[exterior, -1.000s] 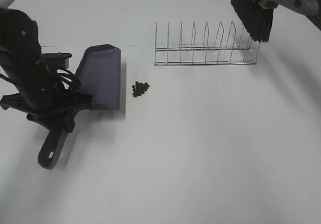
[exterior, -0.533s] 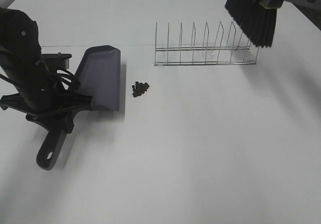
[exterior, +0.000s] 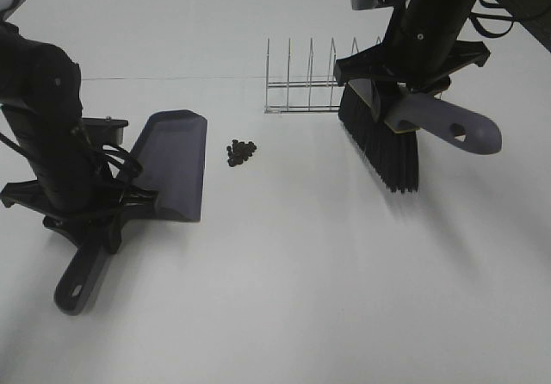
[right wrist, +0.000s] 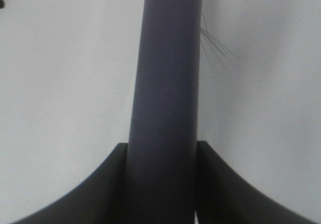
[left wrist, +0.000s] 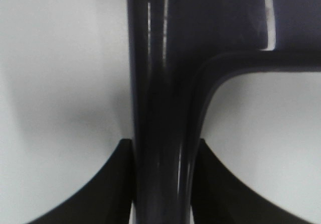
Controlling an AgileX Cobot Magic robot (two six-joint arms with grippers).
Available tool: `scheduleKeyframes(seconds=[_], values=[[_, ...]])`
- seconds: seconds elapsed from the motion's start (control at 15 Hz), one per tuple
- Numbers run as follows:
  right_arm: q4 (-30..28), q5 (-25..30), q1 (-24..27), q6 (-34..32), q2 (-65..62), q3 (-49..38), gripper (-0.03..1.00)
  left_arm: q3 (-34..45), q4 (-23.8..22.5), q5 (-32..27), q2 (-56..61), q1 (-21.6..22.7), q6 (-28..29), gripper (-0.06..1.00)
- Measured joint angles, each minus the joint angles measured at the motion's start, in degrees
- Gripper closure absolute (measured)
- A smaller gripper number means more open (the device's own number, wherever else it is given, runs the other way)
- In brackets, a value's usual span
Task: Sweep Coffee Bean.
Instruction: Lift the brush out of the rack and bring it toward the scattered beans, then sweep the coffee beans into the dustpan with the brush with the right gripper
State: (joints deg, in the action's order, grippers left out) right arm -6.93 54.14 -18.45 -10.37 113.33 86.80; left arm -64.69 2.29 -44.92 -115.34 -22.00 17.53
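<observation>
Two tools are held, one by each arm. The left gripper (left wrist: 163,148) is squeezed tight on the handle of the dustpan (exterior: 176,164), with one finger on each side. The right gripper (right wrist: 161,151) is squeezed the same way on the handle of the brush (exterior: 387,147).

The coffee beans (exterior: 241,151) sit in one small dark heap on the white worktop (exterior: 327,298). They are just beside the wide open edge of the dustpan, but not touching it. None are in the pan yet. The brush is on the other side of the heap, well apart from it, in front of the wire rack (exterior: 301,87). Its black bristles point down. I cannot tell if they touch the worktop.

I think no sweeping has been done yet, and this step is getting the brush over to the beans. Next, the bristles need to land just past the heap, on the side away from the pan. Then they should push softly toward the pan. The pan's edge should sit flat on the worktop and close to the heap. The beans are tiny and round, so a hard push could send them rolling off or under the edge.
</observation>
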Motion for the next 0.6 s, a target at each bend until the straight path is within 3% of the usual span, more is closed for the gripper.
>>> scheduleKeyframes(seconds=[0.33, 0.6], values=[[-3.2, -3.5, -0.9, -4.1, 5.0, -2.2, 0.68, -0.6, 0.6, 0.7, -2.3, -2.9, 0.0, 0.68], [-5.0, -3.7, -7.2, -4.1, 9.7, 0.6, 0.68, -0.6, 1.0, 0.9, -2.3, -2.9, 0.0, 0.68]])
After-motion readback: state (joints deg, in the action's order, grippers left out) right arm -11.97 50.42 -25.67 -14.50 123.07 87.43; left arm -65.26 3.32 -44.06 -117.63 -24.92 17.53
